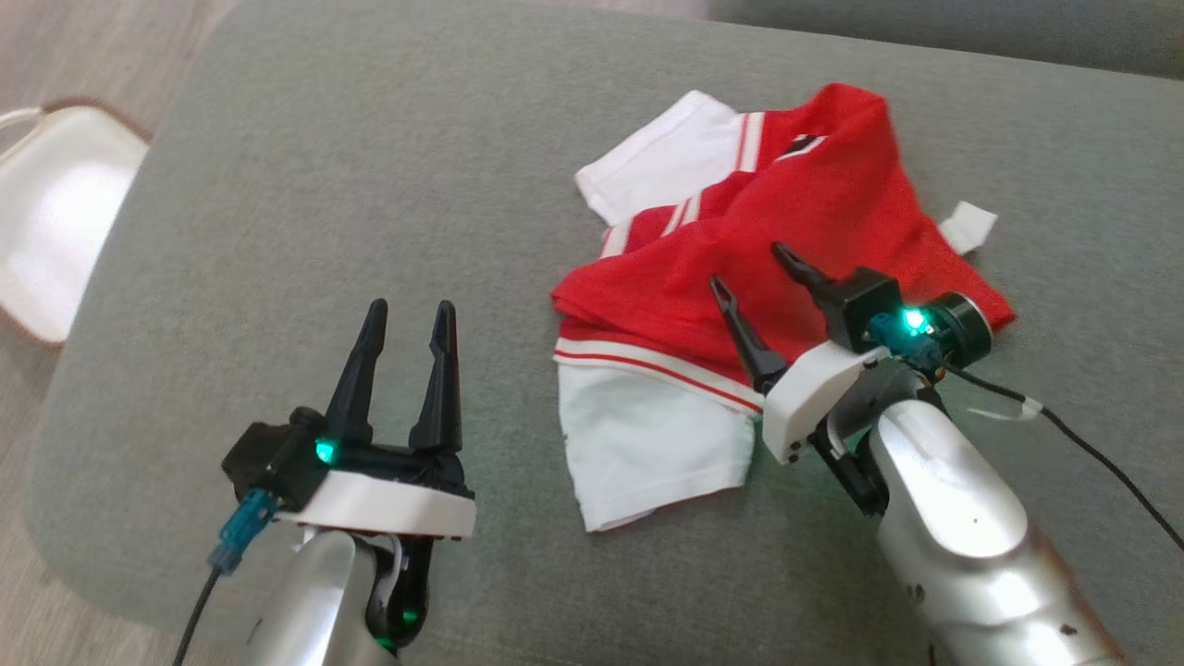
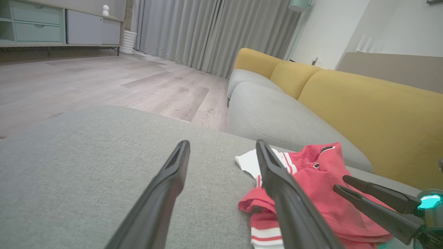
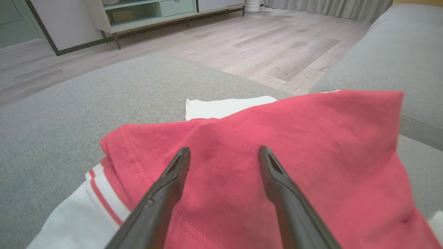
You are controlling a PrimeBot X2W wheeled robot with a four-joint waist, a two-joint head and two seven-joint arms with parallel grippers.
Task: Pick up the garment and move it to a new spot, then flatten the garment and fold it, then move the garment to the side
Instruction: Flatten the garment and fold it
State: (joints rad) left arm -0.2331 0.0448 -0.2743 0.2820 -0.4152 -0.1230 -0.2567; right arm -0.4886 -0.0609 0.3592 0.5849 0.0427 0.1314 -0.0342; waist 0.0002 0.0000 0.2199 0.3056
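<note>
Garment point(image 1: 814, 203) lies crumpled on grey cushion point(image 1: 370, 185), right tool point(image 1: 747, 265) spread over it, left tool point(image 1: 412, 306) spread aside

Grey cushion point(image 1: 324, 185) bare over its whole left half, with open room all round the left gripper point(image 1: 412, 306). Right half is taken by the crumpled shirt point(image 1: 814, 213). The right gripper point(image 1: 751, 265) hangs over it, fingers spread; gap to the cloth unclear. Sofa seat point(image 2: 277, 114) and yellow backrest point(image 2: 363, 114) block the far side. White thing point(image 1: 55, 213), maybe a chair, sits off the left edge.
</note>
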